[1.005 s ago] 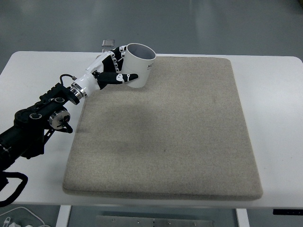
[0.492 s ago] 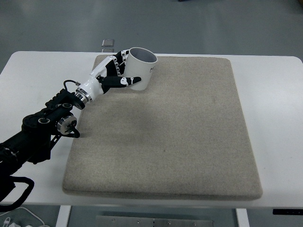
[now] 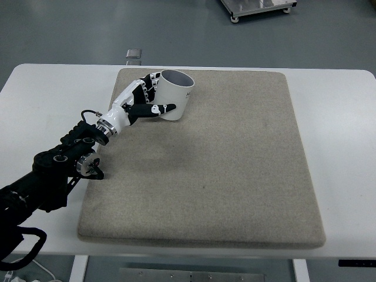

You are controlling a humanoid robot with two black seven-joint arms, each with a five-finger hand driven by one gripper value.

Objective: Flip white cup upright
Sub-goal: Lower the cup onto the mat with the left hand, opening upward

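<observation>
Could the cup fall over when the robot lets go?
It might. The left hand is wrapped around the white cup, which looks slightly tilted, so letting go early could tip it. The cup also sits near the far edge of the beige mat, so a nudge could push it off onto the white table.

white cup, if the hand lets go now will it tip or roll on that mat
Probably stays put: the white cup looks upright, mouth up, on the flat beige mat. It seems rigid and light, so a nudge from the left hand could slide or tip it. The mat's rough texture likely limits sliding.
</observation>
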